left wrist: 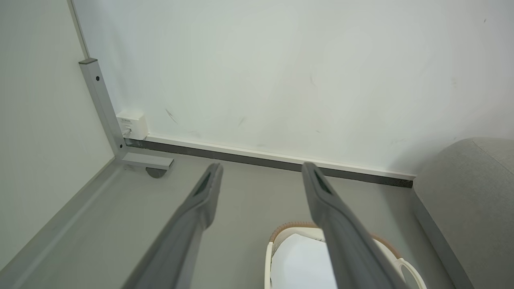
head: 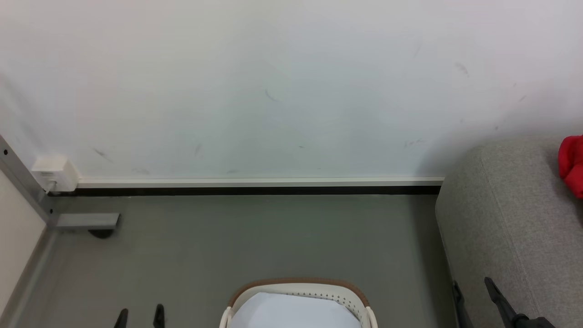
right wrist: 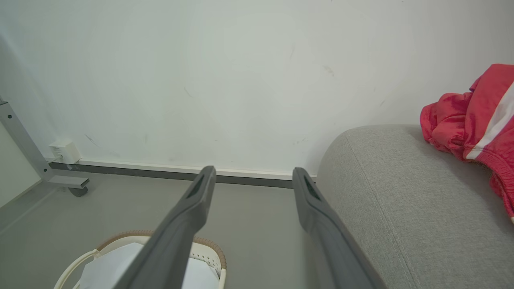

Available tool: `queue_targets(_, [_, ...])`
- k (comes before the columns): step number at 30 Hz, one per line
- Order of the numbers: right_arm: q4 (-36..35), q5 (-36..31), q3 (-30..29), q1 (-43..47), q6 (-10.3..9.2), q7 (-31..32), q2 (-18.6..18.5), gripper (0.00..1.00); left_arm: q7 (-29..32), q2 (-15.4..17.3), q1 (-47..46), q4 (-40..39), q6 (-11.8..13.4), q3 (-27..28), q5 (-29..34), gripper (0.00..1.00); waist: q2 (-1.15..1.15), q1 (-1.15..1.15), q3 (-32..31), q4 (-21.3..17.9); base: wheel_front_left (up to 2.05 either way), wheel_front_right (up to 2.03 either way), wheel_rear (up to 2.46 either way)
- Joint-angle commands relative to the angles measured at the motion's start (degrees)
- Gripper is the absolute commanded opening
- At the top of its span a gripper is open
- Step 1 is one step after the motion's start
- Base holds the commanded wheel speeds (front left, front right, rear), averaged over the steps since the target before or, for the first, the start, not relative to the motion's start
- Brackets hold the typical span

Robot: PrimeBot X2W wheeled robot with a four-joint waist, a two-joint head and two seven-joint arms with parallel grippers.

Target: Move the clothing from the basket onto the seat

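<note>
The red clothing [right wrist: 478, 110] with its white stripe lies bunched on top of the light-grey seat [right wrist: 405, 208], at the right. In the head view the clothing [head: 572, 164] shows at the right edge on the seat [head: 505, 218]. The cream basket [head: 357, 300] with a brown rim sits on the floor at bottom centre, a flat white sheet [head: 291, 312] inside it. My left gripper [head: 140, 315] is open at lower left, left of the basket. My right gripper [head: 473, 291] is open at lower right, against the seat's front. Both grippers [left wrist: 260, 170] [right wrist: 253, 173] have nothing between their fingers.
A white wall with a baseboard [head: 259, 183] runs across the back. A grey metal frame post with a foot and caster [head: 86, 222] stands at the left, beside a small white wall box [head: 53, 173]. Grey floor [head: 255, 237] lies between the basket and the wall.
</note>
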Motion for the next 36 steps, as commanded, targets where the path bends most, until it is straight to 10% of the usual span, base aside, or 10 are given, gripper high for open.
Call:
queue_targets(1, [-0.15,0.36,-0.05,0.78,-0.13,-0.19,-0.01,1.00,-0.02,-0.30,-0.29,0.09,-0.32,0.19,0.66,1.00,0.00,0.00,-0.01,-0.04,0.00,0.00,0.00])
queue_targets(4, [0.10,0.36,0.03,0.79,-0.13,-0.19,-0.01,1.00,-0.02,-0.62,-0.42,-0.05,-1.14,0.44,0.90,1.00,0.00,0.00,-0.09,-0.09,0.00,0.00,0.00])
queue_targets(5, [0.25,0.05,0.08,0.01,0.00,0.00,0.00,0.00,0.02,-0.56,-0.12,0.15,-1.09,0.26,0.02,0.00,0.00,0.00,-0.08,-0.07,0.00,0.00,0.00])
queue_targets(36, [-0.54,28.65,-3.01,-2.15,-0.03,7.50,-0.03,0.00,7.53,-1.09,-5.06,2.24,-2.42,1.43,-28.06,0.00,0.00,0.00,0.30,0.32,0.00,0.00,0.00])
